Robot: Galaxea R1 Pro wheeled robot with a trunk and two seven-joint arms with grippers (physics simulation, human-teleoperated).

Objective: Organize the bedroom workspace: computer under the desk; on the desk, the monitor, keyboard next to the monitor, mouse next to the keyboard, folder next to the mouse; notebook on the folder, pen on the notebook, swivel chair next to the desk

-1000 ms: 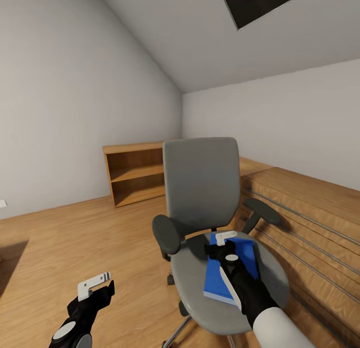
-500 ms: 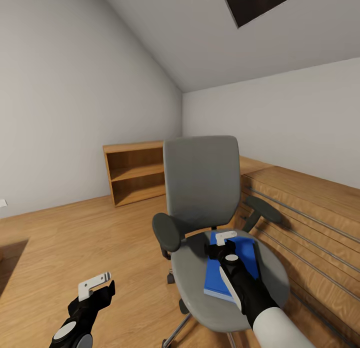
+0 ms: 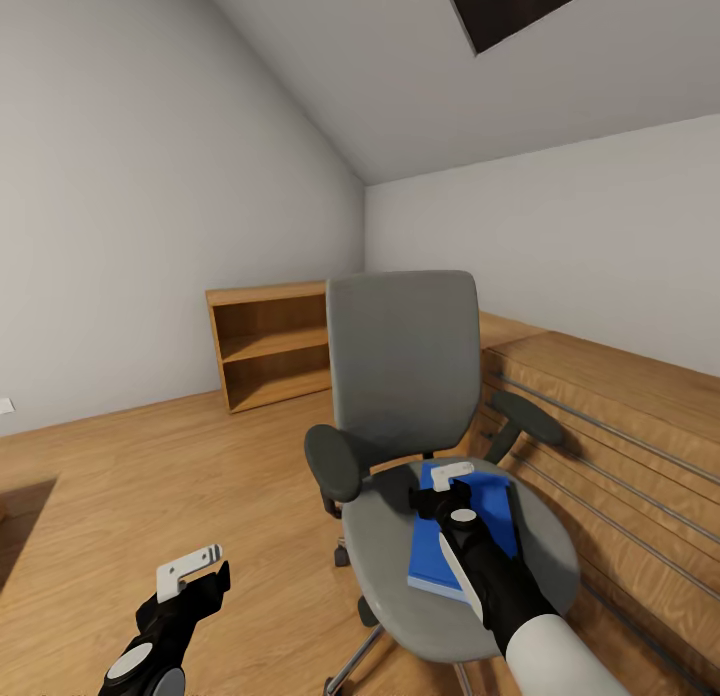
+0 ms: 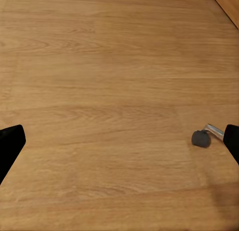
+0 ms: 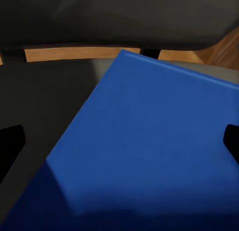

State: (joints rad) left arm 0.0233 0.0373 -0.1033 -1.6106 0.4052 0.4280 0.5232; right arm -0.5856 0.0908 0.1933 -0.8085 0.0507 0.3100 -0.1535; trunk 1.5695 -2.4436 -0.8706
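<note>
The grey swivel chair (image 3: 404, 366) faces me, and the bright blue folder (image 3: 493, 516) lies flat on its seat. My right gripper (image 3: 449, 475) hovers just over the folder's far half, open. In the right wrist view its fingertips stand wide apart at either side of the folder (image 5: 149, 151), and the right gripper (image 5: 119, 141) holds nothing. My left gripper (image 3: 190, 568) hangs low beside the chair over the wooden floor, open and empty. In the left wrist view the left gripper (image 4: 119, 144) looks down on bare floor, with a chair caster (image 4: 200, 138) near one fingertip.
A low open wooden bookshelf (image 3: 265, 346) stands against the far wall behind the chair. A wooden slatted panel (image 3: 610, 426) runs close along the chair's right side. Open wooden floor (image 3: 150, 476) stretches to the left. A dark skylight (image 3: 520, 6) is set in the sloped ceiling.
The chair's backrest has shifted up very slightly. Both grippers and the folder stay as they were.
</note>
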